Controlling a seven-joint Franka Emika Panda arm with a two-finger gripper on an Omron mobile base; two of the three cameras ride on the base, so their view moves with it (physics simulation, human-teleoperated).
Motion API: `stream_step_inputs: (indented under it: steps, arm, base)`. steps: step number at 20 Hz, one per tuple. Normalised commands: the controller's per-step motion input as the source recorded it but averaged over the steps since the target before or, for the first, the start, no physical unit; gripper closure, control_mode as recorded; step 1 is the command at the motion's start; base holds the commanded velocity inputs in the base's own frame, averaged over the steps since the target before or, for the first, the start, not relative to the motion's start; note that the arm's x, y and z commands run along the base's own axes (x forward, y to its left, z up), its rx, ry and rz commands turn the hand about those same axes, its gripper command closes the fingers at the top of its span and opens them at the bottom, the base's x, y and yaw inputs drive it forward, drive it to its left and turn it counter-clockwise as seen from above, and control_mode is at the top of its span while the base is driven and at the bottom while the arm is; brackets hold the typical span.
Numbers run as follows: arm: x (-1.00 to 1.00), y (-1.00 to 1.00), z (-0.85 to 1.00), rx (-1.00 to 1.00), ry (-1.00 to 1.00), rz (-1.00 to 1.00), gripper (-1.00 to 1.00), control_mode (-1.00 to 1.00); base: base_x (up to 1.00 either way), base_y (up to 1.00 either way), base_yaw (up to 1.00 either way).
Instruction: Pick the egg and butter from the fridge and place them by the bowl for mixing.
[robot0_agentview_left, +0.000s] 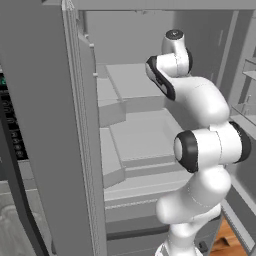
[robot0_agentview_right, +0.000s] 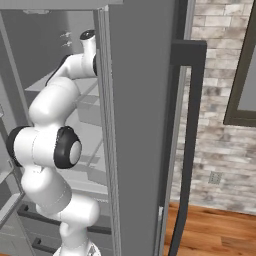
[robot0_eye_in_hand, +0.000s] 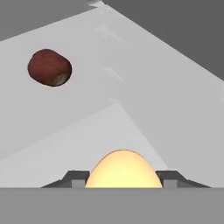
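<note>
In the hand view the yellow-orange egg (robot0_eye_in_hand: 124, 169) is held above a pale shelf of the fridge (robot0_agentview_left: 135, 80), right at the bottom of the picture. My gripper (robot0_eye_in_hand: 124, 178) has a dark fingertip against each side of it, so it is shut on the egg. From the base views my white arm reaches up and into the open fridge over the upper shelves. The butter and the bowl are out of view.
A dark red-brown ball (robot0_eye_in_hand: 49, 67) rests farther back on the same shelf, up and to the left of the egg. The open left fridge door (robot0_agentview_left: 45, 125) and right fridge door (robot0_agentview_right: 140, 100) flank the arm. A brick wall (robot0_agentview_right: 220, 125) stands to the right.
</note>
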Motion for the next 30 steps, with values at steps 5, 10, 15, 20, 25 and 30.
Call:
stream_step_inputs:
  steps: [5,10,15,20,25,30]
  arm:
    - [-0.55,0.19,0.00,0.08,-0.06,0.02,1.00,-1.00]
    - [-0.64,0.19,0.01,0.04,-0.03,0.07,1.00,-1.00]
    - [-0.63,0.11,0.16,0.01,0.04,0.19,1.00,-1.00]
    - [-0.72,0.06,0.16,0.00,0.04,0.24,1.00,-1.00]
    - [-0.80,0.08,0.02,0.00,0.00,0.24,1.00,-1.00]
    - [-0.78,0.08,-0.04,-0.01,0.00,0.18,1.00,-1.00]
  base:
    - [0.00,0.00,0.00]
    - [0.00,0.00,0.00]
    - [0.00,0.00,0.00]
    - [0.00,0.00,0.00]
    - [0.00,0.00,0.00]
    - [0.00,0.00,0.00]
